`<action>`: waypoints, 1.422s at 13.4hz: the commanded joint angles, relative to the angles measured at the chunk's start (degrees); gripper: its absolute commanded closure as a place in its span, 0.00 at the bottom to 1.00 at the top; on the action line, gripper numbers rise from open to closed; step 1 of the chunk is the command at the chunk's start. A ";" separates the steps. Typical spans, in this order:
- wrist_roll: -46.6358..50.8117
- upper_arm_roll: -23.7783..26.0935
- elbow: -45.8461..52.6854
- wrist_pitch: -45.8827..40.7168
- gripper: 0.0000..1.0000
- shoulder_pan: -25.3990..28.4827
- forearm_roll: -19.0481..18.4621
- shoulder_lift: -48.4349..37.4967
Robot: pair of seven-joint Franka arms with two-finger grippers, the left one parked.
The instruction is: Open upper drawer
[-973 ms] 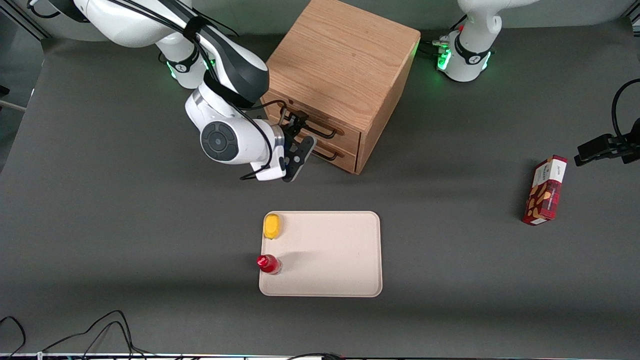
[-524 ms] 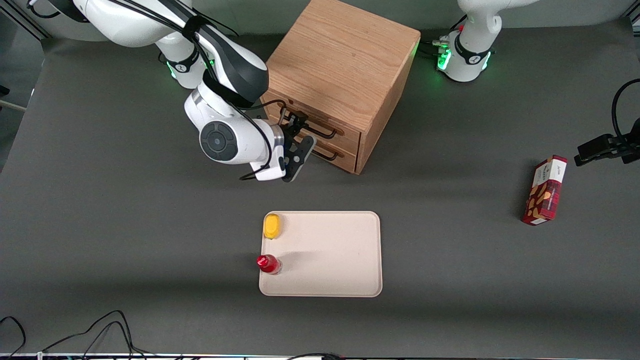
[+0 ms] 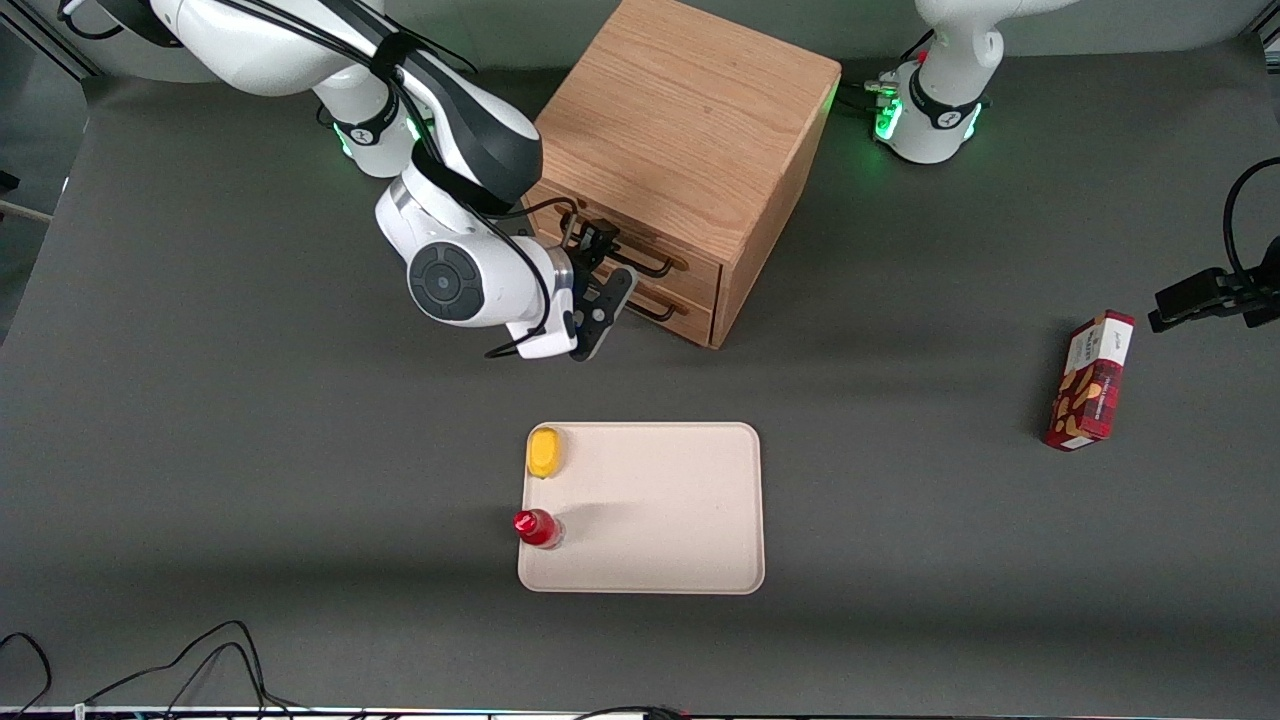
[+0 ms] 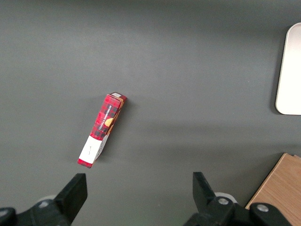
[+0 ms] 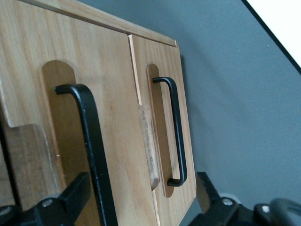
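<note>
Tool still at upper drawer (image 3: 655, 253).

Upper drawer (image 3: 640, 248) partly behind pincer (image 3: 600, 262)

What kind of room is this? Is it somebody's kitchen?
Probably not a kitchen: it looks like a robot test lab. A white robot arm's gripper sits at the upper drawer of a wooden cabinet on a grey-covered table trailing cables.

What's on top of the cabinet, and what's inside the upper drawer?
The cabinet top shows only bare wood. The upper drawer is shut, so its contents are hidden. The claw is at its black handle.
</note>
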 commanded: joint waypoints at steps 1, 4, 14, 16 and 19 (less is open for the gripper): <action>-0.57 0.17 0.62 0.86 0.00 -0.11 -0.82 1.70; -0.65 -0.44 0.88 1.49 0.00 -0.11 -1.43 2.85; -3.11 -3.60 5.36 0.70 0.00 -0.81 -3.28 4.96; -4.08 -5.18 5.89 0.61 0.00 -0.81 -3.28 4.96; -5.93 -6.59 7.29 -0.62 0.00 -0.81 -3.20 5.48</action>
